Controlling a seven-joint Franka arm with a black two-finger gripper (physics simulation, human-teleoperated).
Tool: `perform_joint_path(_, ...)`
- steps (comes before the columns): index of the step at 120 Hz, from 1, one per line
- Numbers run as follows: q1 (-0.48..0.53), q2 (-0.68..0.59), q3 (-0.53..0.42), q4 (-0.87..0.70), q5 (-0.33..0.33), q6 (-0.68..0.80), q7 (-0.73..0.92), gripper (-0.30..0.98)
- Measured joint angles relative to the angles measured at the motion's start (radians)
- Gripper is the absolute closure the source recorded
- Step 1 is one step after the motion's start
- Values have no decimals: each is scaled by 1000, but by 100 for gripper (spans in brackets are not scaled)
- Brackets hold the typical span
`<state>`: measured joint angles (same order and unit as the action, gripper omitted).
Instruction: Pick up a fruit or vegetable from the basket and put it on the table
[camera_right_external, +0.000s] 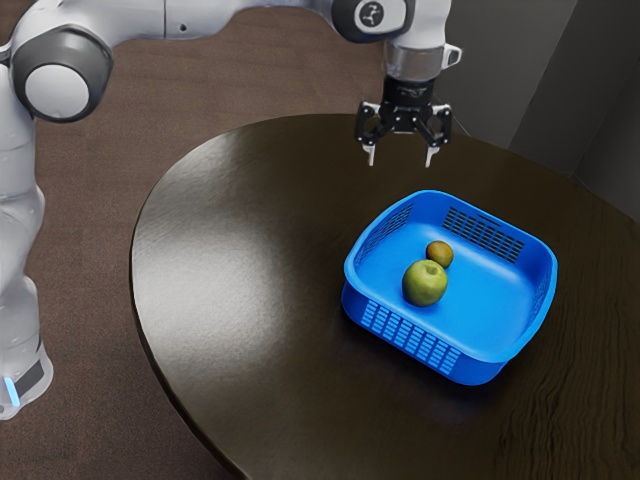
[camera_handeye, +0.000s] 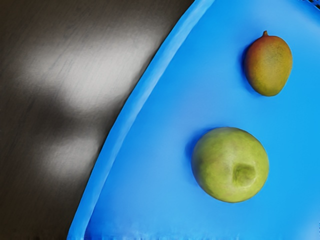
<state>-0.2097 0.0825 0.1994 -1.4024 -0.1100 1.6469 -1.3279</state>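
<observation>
The apple (camera_handeye: 230, 165), likely firm and slick-skinned, lies in the basket (camera_right_external: 480, 355) near the mango (camera_handeye: 268, 65); best pinched across its widest sides. Above, the gripper (camera_right_external: 401, 160) hangs with fingers spread, empty.

Round, dark wooden table (camera_right_external: 230, 260) with a blue plastic basket (camera_right_external: 470, 369) directly on it.

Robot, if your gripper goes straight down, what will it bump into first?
Probably the blue basket, maybe its floor near the green fruit. I can't judge depth well, so my gripper might touch that fruit instead.
</observation>
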Motion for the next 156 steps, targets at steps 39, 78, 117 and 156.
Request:
perform_joint_path(39, -1, 35, -2, 17, -51, -9, -176, 0)
perform_joint_path(78, -5, 92, -10, 12, 37, 14, 87, 1)
perform_joint_path(117, -2, 273, -94, 127, 125, 147, 360, 3)
perform_joint_path(156, 56, 357, -84, 113, 28, 185, 520, 4)
